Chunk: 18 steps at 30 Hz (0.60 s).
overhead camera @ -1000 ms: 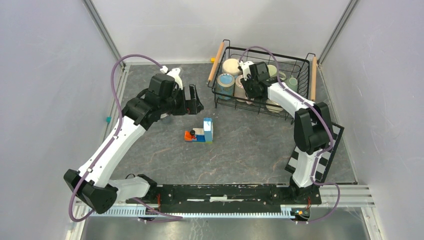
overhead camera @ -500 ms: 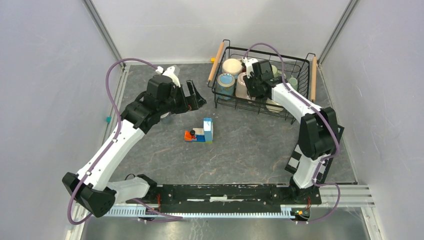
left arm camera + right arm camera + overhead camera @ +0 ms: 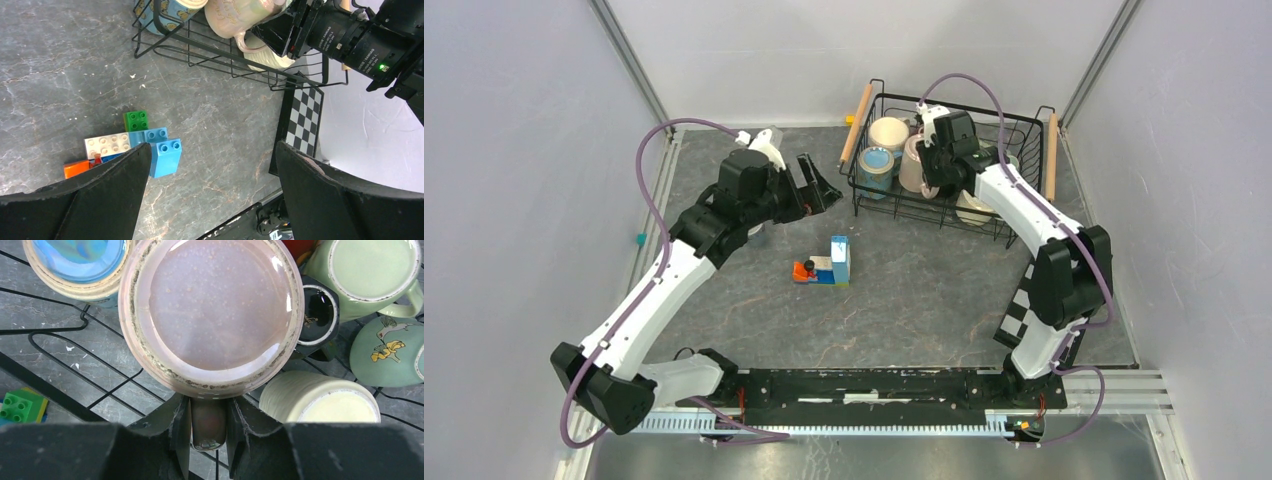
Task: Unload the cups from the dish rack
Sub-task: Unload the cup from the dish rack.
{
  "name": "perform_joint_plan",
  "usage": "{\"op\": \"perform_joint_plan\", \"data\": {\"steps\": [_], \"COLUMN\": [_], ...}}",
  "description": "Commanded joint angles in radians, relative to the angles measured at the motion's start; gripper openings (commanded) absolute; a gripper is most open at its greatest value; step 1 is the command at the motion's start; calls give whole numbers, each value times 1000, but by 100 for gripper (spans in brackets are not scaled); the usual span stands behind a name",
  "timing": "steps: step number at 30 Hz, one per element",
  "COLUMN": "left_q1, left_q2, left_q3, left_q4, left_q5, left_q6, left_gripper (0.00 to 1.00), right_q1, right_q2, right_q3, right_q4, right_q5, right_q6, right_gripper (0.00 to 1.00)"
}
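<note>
The black wire dish rack (image 3: 944,226) stands at the back right and holds several cups. My right gripper (image 3: 208,430) is shut on the handle of the pink-beige cup (image 3: 215,310), which hangs upside down above the rack floor; it also shows in the top view (image 3: 913,165). Round it sit a blue cup (image 3: 80,260), a pale green cup (image 3: 370,270), a teal bird cup (image 3: 385,352), a cream ribbed cup (image 3: 315,400) and a dark cup (image 3: 317,315). My left gripper (image 3: 212,165) is open and empty, above the table left of the rack (image 3: 210,50).
A toy block cluster (image 3: 824,265) lies on the table in front of the rack, and shows in the left wrist view (image 3: 150,145) beside my left finger. A checkered board (image 3: 1064,310) leans by the right arm's base. The rack's wooden handles (image 3: 856,125) stick out at its sides.
My right gripper has risen and moved back a little with the pink-beige cup in it. My left gripper has shifted slightly towards the rack and stays open.
</note>
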Motion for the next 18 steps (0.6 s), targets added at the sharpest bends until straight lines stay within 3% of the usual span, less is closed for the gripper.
{"op": "perform_joint_plan", "data": {"steps": [1, 10, 18], "left_q1": [-4, 1, 45], "left_q2": [-2, 52, 106], "left_q3": [-12, 18, 58], "left_q4": [95, 182, 298], "left_q5": [24, 88, 178], "left_q6": [-46, -73, -116], "left_gripper": [100, 100, 100], "right_q1": [0, 0, 0], "right_q2": [-95, -168, -263], "right_q3": [136, 220, 205], "right_q4": [45, -17, 27], "right_q5": [51, -2, -158], "right_q6": [24, 85, 183], "right_gripper": [0, 0, 0]}}
